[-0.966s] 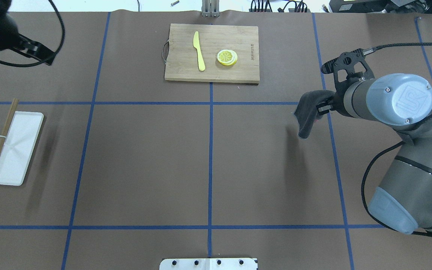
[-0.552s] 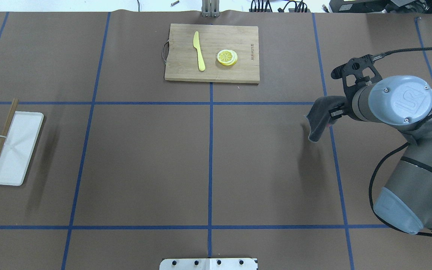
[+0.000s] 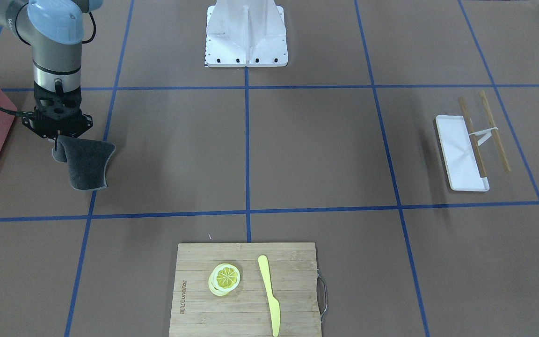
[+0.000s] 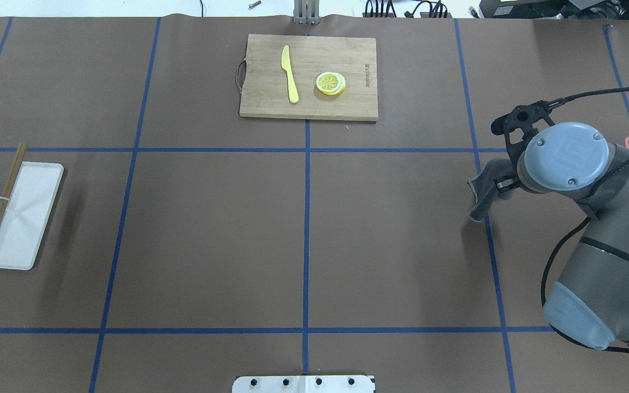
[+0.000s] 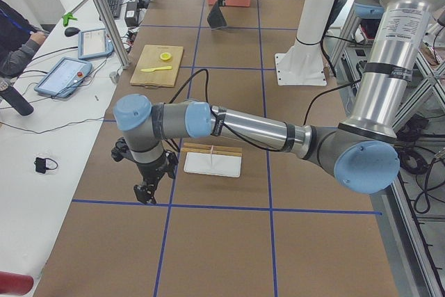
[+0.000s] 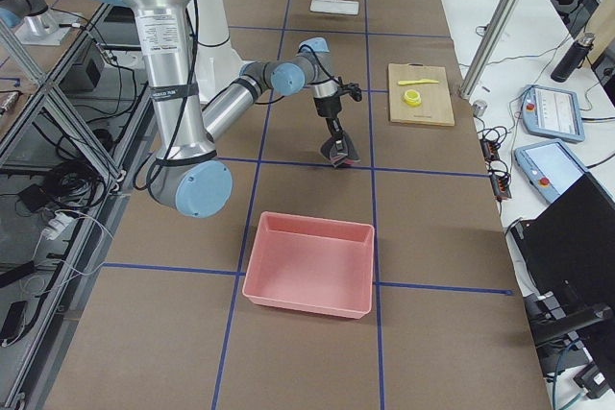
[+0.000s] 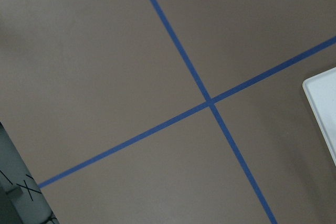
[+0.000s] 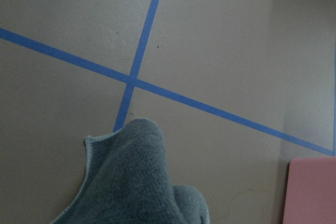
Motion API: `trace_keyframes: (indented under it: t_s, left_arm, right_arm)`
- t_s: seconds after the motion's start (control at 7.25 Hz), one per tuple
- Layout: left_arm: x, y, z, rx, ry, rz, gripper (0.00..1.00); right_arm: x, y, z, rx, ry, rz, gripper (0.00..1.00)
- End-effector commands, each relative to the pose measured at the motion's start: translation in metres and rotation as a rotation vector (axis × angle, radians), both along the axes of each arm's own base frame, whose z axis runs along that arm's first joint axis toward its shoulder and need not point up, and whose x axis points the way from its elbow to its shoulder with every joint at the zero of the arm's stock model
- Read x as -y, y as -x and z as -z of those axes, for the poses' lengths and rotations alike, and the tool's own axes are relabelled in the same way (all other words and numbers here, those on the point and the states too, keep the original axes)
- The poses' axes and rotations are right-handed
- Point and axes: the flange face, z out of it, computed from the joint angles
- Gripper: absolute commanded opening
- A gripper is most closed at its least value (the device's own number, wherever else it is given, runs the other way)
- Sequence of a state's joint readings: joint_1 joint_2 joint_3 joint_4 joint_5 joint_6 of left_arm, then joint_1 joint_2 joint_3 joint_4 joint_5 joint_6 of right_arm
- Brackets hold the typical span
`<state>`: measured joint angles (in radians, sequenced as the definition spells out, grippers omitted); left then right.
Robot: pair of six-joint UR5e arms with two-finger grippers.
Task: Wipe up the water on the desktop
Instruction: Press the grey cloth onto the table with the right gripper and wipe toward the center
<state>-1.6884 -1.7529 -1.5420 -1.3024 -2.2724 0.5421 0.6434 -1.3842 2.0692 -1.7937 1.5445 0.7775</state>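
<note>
The desktop (image 4: 211, 229) is matte brown with blue tape lines; I see no water on it. My right gripper (image 4: 503, 185) is shut on a dark grey cloth (image 4: 481, 196), which hangs from it above the desktop's right part, over a blue line. In the front-facing view the gripper (image 3: 59, 140) points down and the cloth (image 3: 84, 166) droops below it. The cloth (image 8: 131, 182) fills the lower right wrist view. My left gripper (image 5: 146, 193) shows only in the exterior left view, high above the desktop; I cannot tell if it is open or shut.
A bamboo cutting board (image 4: 358, 54) with a yellow knife (image 4: 290, 76) and lemon slices (image 4: 330, 83) lies at the far middle. A white tray (image 4: 22, 218) with two bamboo sticks (image 4: 3, 201) lies at the left. A pink bin (image 6: 307, 266) stands beyond the right gripper.
My right gripper has carried the cloth to the right and nearer the robot. My left arm has gone out of the overhead view.
</note>
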Motion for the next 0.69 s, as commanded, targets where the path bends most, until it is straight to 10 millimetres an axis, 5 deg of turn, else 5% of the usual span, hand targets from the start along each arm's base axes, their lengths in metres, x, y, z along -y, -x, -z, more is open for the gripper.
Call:
trace_keyframes:
  t_s: [0.0,0.14,0.55]
  left_arm:
    - [-0.072,0.007,-0.056,-0.16,0.094,0.204,0.98]
    - [-0.105,0.0,-0.065,-0.162,0.096,0.292,0.98]
    - [-0.11,-0.002,-0.06,-0.17,0.091,0.371,0.98]
  right_arm:
    - [-0.016,0.041,0.027,0.079,0.017,-0.041,0.0]
    - [-0.027,0.072,0.039,0.121,0.046,-0.075,0.0]
    - [-0.057,0.159,0.095,0.249,0.132,-0.183,0.0]
